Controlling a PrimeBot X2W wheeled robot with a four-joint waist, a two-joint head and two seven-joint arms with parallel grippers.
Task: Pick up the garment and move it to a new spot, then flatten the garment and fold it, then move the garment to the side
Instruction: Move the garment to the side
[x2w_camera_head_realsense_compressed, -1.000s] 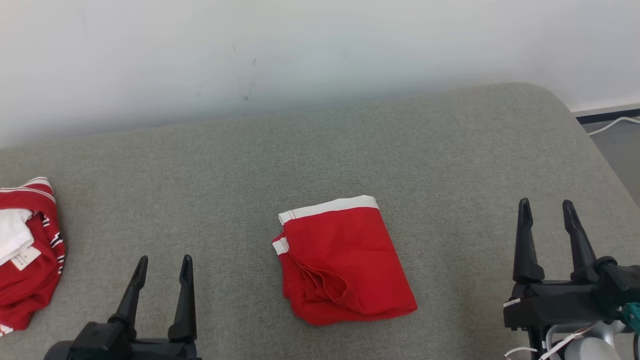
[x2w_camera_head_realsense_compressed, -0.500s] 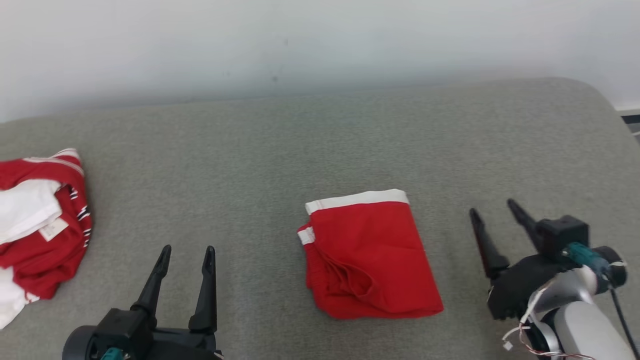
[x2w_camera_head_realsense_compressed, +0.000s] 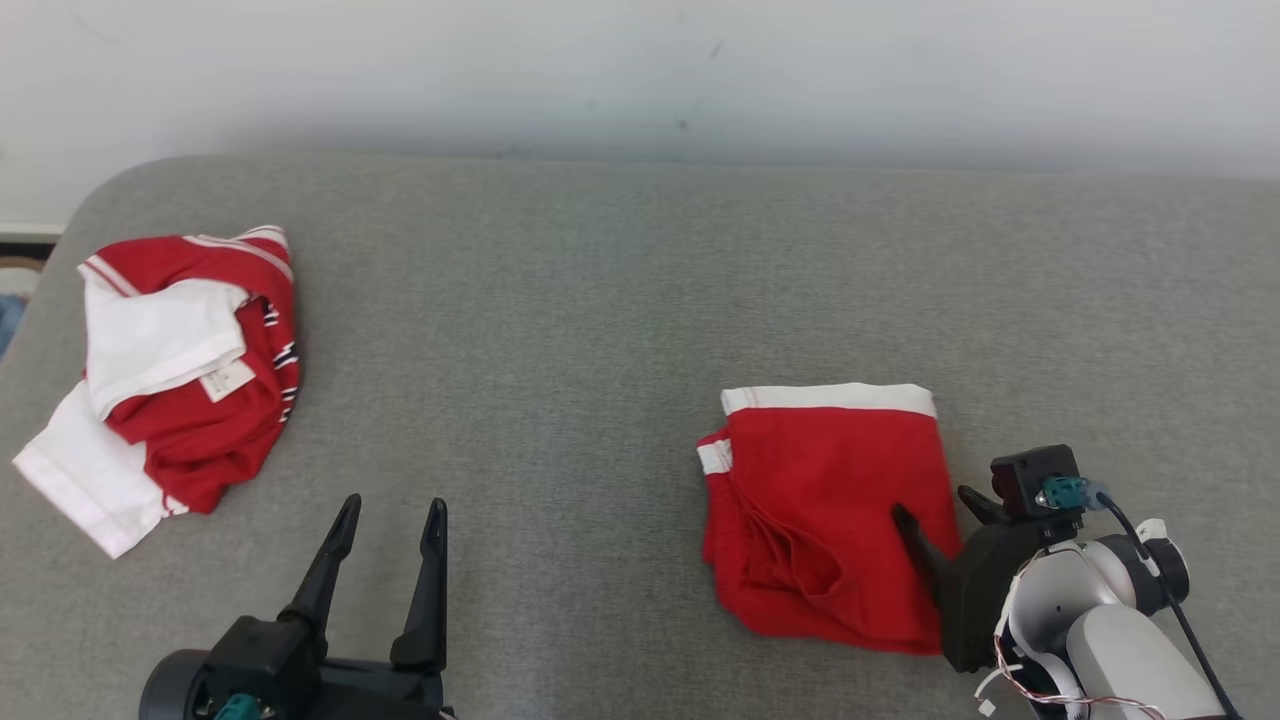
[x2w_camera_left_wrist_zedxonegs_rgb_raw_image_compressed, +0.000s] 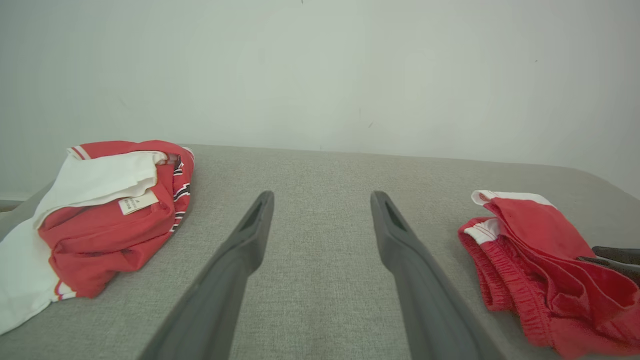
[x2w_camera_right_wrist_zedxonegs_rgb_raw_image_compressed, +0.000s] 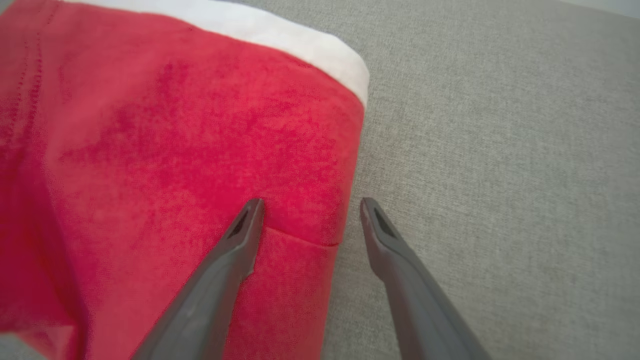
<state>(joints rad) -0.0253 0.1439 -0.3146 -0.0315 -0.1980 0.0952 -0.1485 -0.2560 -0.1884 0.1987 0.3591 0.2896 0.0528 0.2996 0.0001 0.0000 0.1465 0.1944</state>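
Three cameras on one grey woven cushion top (x2w_camera_head_realsense_compressed: 560, 300)

The head view looks forward and steeply down from high up, far enough back to take in the pad up to the plain white wall (x2w_camera_head_realsense_compressed: 640, 70) at 12 o'clock. The left wrist view sits low, skimming almost level past the left gripper (x2w_camera_left_wrist_zedxonegs_rgb_raw_image_compressed: 322, 195) toward that wall. The right wrist view tilts down, very close over the folded red shorts with a white hem band. All three share those shorts. The head and left wrist views also share the crumpled red-and-white jersey (x2w_camera_left_wrist_zedxonegs_rgb_raw_image_compressed: 100, 220), at 9 o'clock.

Grey woven-fabric worktop (x2w_camera_head_realsense_compressed: 600, 300) had a rounded far-left corner. Behind it ran a plain off-white wall (x2w_camera_head_realsense_compressed: 640, 70) w/ few dark specks. Light was soft & even.
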